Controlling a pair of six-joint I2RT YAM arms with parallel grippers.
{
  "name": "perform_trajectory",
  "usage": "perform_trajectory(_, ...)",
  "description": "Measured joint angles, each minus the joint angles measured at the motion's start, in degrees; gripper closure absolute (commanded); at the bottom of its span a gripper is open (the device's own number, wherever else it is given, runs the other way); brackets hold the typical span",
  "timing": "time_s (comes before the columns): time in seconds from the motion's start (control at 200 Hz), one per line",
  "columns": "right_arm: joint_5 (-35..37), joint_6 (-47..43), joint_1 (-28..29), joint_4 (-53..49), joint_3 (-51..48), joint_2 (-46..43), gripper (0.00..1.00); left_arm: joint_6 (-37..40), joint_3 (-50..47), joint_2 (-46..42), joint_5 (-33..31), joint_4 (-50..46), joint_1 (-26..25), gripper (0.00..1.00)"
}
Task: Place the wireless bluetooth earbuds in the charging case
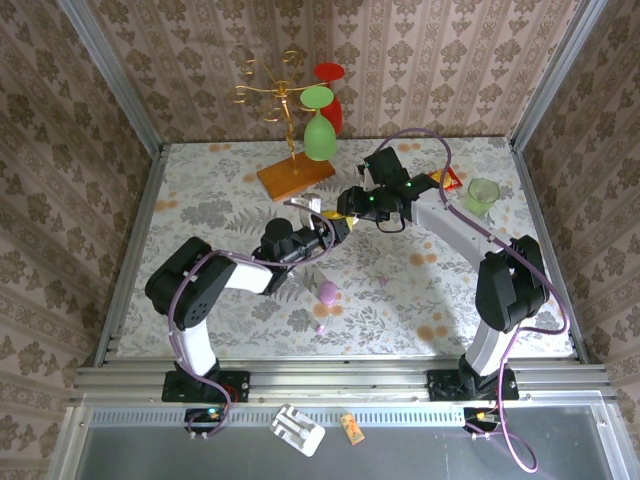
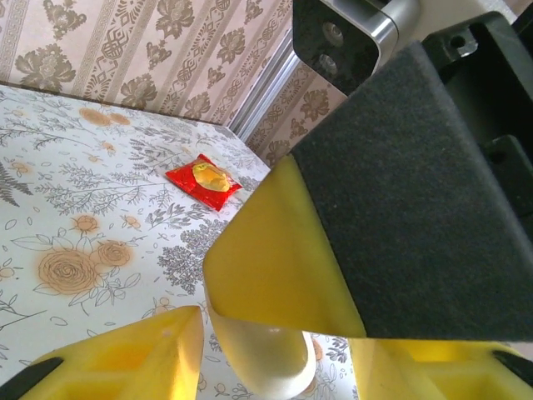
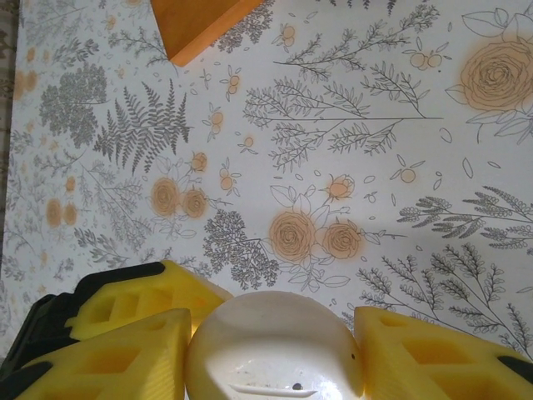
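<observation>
Where the floral tabletop [image 1: 215, 205] lay bare in front of the two arm bases, the charging case [image 1: 328, 292] sat on its own, a small lilac egg with nothing touching it. The earbuds [image 1: 382, 281] looked to be the two tiny lilac specks near it, one off to its right and the other [image 1: 321, 327] a little nearer the bases. They were too small to make out further, but both lay outside the case.

Beyond the case, above mid-table, the two arms met. The right gripper [image 3: 275, 321] was pinching a pale rounded object [image 3: 275, 358], glossy, with a yellow finger pressed against either side. What that object was could not be told. The left gripper [image 2: 275, 342] sat around the same object with its fingers apart, a strip of tabletop showing between the object and one finger.

Farther back stood a wooden-based rack [image 1: 293, 175] hung with a green glass [image 1: 318, 135] and a red glass [image 1: 332, 85]. To the right lay a red packet [image 2: 204, 182] and a green cup [image 1: 482, 193].
</observation>
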Motion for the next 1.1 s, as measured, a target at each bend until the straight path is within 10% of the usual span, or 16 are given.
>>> perform_trajectory(0.29, -0.5, 0.0, -0.3, 0.3, -0.5, -0.5, 0.49, -1.2, 0.5, 0.9, 0.5, 0.2, 0.1, 0.81)
perform_trajectory(1.1, -4.4, 0.6, -2.5, 9.7, -9.8, -10.3, 0.21, 2.0, -0.1, 0.2, 4.9, 1.2, 0.4, 0.9)
